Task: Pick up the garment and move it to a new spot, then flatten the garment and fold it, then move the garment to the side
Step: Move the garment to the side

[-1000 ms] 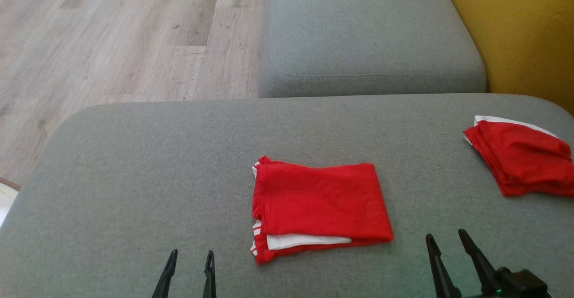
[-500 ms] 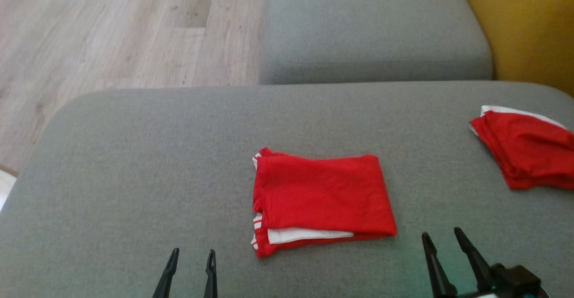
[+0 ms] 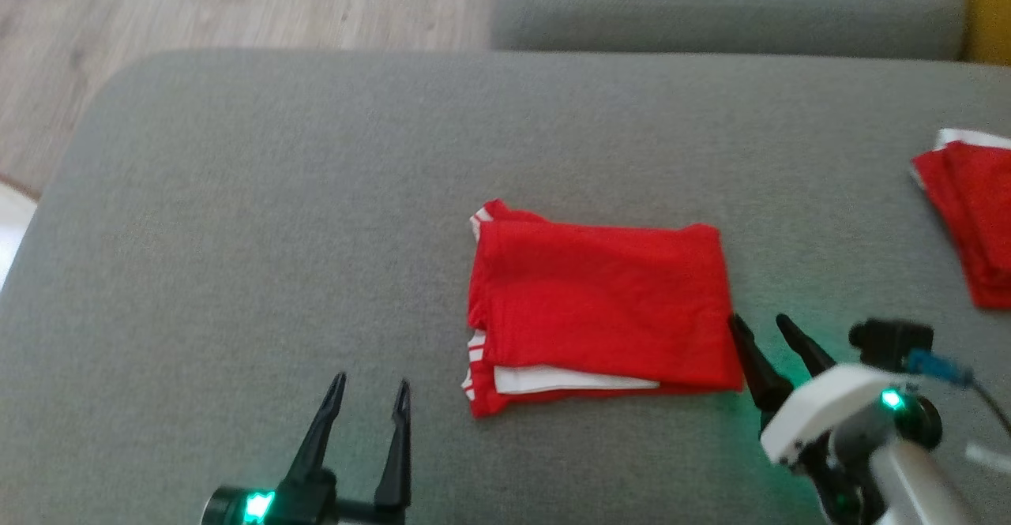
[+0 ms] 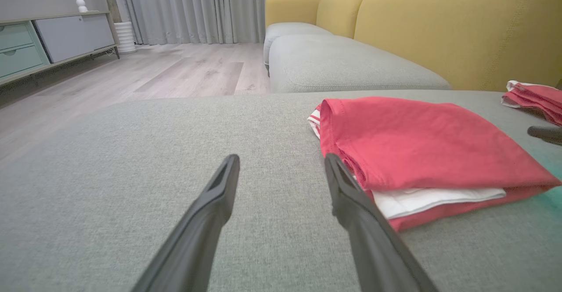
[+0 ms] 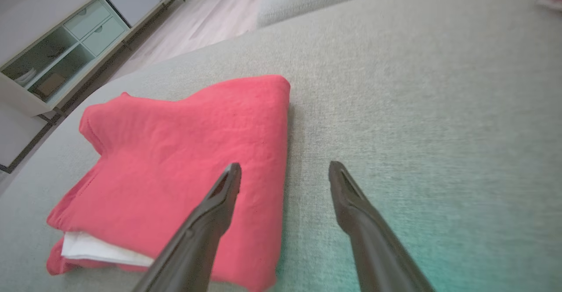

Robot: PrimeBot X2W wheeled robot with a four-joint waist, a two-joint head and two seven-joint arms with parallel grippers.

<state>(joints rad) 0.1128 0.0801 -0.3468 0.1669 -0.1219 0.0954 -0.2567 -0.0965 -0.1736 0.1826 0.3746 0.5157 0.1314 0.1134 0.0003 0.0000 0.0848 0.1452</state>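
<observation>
Garment (image 3: 600, 304), folded red, lies on the grey cushion (image 3: 237, 233). Right gripper (image 3: 758, 320), fingers wide apart and empty, straddles its right edge; left gripper (image 3: 371, 383), likewise wide and empty, sits near its left side

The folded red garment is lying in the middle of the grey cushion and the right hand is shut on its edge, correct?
No. The right hand is open at the edge of the folded red garment, gripping nothing; the right wrist view shows it. The rest holds.
</observation>
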